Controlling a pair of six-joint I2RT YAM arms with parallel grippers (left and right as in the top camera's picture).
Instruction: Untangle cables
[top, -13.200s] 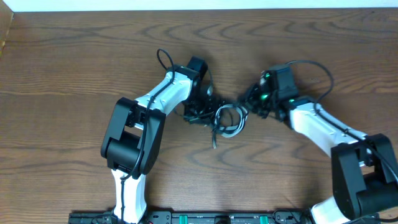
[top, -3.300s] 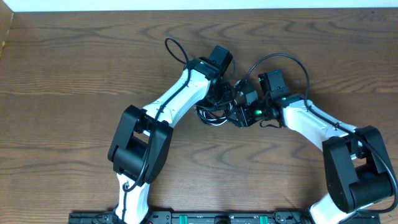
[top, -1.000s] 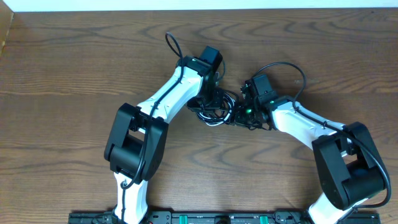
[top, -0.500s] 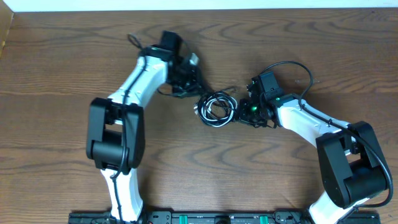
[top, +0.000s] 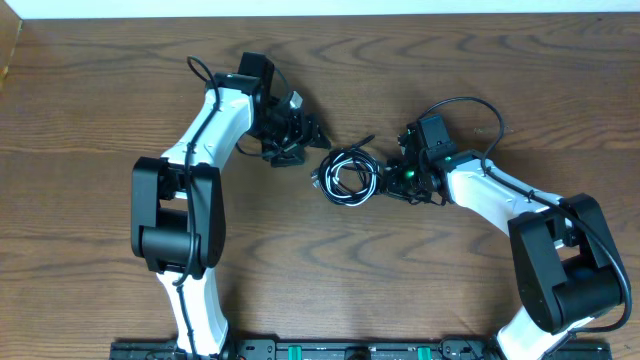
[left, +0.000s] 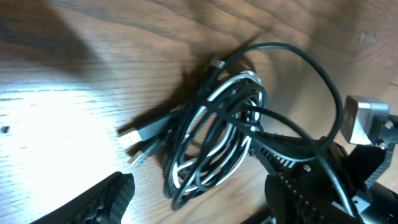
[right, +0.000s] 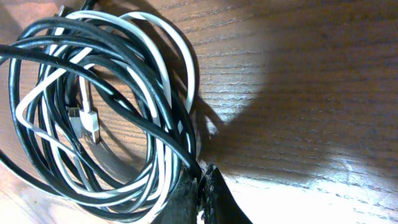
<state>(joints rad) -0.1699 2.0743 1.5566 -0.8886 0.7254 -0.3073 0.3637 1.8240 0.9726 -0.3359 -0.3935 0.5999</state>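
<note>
the cables (top: 347, 176) lie in one loose coil on the table (top: 100, 100), between both arms. they look light and floppy. the right gripper (top: 387, 181) pinches the coil's edge. the left gripper (top: 303, 142) is spread wide and empty. i think one loose loop is best to grab.

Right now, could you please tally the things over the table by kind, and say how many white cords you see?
Grippers: 2 (left gripper, right gripper)
Cable bundles: 1 (the cables)
Total: 3
Inside the bundle, white cord: 1; the black cords overlap too much to count.
</note>
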